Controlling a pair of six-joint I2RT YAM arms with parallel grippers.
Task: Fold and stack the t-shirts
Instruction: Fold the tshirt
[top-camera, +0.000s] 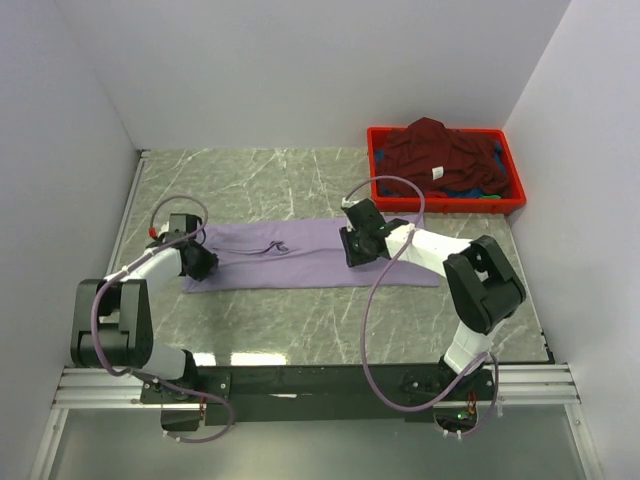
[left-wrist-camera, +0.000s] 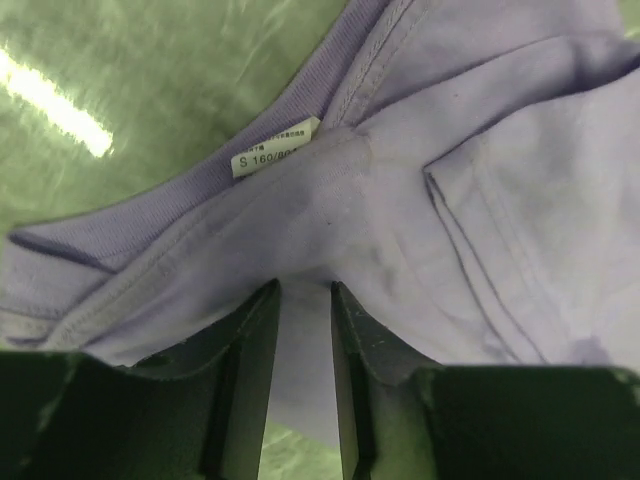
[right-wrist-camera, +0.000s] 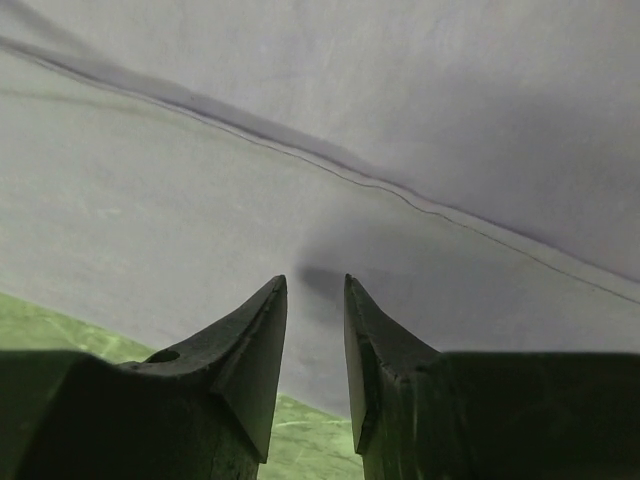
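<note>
Left gripper (left-wrist-camera: 303, 305): part open over a fold of the lavender t-shirt (top-camera: 300, 255), not yet gripped, just below the collar and its size label (left-wrist-camera: 275, 155).
Right gripper (right-wrist-camera: 315, 290): jaws drawn to a slim gap, tips at the lavender cloth near a seam; whether cloth is nipped cannot be told.
Lavender t-shirt: laid as a long flat band across the table (top-camera: 300, 325), between the two arms.
Done: the band is judged a first lengthwise fold, sleeves tucked in.
Left: the crosswise folds; nothing is stacked yet.
Maroon t-shirt (top-camera: 430, 150): heaped unfolded in the red crate (top-camera: 375, 175), well apart, untouched.
Hidden: blue and green cloth (top-camera: 478, 192) is glimpsed under the maroon; how many shirts lie there cannot be counted.
</note>
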